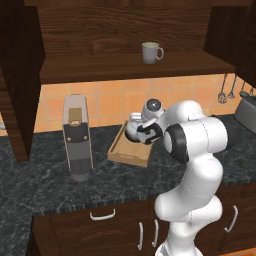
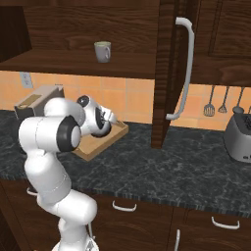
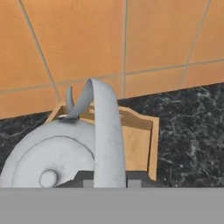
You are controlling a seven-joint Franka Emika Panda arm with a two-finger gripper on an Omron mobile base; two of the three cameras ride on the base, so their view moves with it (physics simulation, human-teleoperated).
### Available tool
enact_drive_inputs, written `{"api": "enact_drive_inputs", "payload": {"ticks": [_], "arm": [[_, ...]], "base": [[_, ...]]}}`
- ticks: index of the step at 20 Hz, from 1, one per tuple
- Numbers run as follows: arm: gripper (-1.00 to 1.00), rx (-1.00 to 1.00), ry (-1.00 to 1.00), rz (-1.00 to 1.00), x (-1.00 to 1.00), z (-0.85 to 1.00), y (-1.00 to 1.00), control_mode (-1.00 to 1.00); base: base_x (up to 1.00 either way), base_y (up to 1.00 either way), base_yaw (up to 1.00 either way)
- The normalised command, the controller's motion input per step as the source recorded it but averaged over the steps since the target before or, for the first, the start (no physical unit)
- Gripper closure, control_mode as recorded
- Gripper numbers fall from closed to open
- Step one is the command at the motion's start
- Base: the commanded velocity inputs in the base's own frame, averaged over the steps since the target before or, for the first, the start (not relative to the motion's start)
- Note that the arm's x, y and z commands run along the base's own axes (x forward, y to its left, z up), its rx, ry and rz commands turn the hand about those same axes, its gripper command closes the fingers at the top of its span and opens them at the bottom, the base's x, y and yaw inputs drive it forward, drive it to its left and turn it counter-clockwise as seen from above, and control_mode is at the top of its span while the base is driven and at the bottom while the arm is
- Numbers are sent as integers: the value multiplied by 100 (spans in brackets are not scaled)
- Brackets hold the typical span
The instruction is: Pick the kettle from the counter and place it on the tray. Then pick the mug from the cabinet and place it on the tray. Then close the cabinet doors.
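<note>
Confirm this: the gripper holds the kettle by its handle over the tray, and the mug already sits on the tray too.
Wrong about the mug: the left base view shows it on the cabinet shelf. The rest holds: the gripper holds the kettle by its handle over the tray.

The dark speckled counter [image 1: 45,180] carries the tray [image 1: 129,155] near its back edge, a coffee machine [image 1: 77,137] and a toaster [image 2: 238,135].

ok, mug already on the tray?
No, the mug stands on the cabinet shelf, well above the tray on the counter.
</note>
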Motion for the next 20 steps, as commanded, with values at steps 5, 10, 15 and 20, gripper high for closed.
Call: {"api": "enact_drive_inputs", "payload": {"ticks": [5,10,15,20], "arm": [[-100,-6,0,0,2,-24,-7,-100],[-100,-1,0,0,1,-4,-10,-100],[-100,0,-4,0,0,0,-8,-100],[-100,0,-4,0,-15,24,0,-100]], "base": [[0,0,0],[0,0,0],[0,0,0],[0,0,0]]}}
